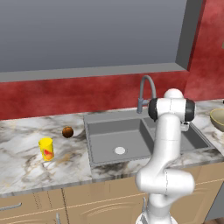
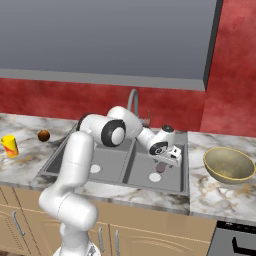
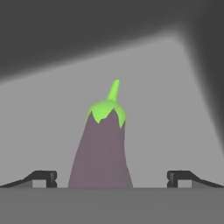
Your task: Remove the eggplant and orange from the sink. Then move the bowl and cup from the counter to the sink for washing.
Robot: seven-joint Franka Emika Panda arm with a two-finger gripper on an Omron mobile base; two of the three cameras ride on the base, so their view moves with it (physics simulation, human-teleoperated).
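The white arm reaches down into the right basin of the grey, matte two-basin sink (image 2: 182,165), with the gripper (image 3: 112,177) hanging low over the basin floor near the white round drain (image 2: 155,177). In the hand view the eggplant (image 3: 101,151) lies on the smooth grey basin floor straight between the two dark fingertips (image 3: 43,177): a long, dull purple body that tapers toward a bright green, jagged cap and a short curved stem pointing away from the hand. The fingers stand spread wide, one on each side of the eggplant with a clear gap to its skin, so nothing is pinched. In the right base view only a small dark patch of the eggplant shows beneath the hand. The orange (image 1: 67,131), a small dull brownish ball, sits on the veined marble counter (image 1: 26,162) left of the sink, and the bright yellow cylindrical cup (image 1: 46,148) with its red-orange mark stands upright a little nearer the counter's front edge, apart from the orange. The wide, round tan-yellow bowl (image 2: 229,164) with a speckled beige inside rests on the counter right of the sink. The curved grey tap (image 1: 146,89) arches over the back of the sink, before a mottled red wall (image 1: 52,94).
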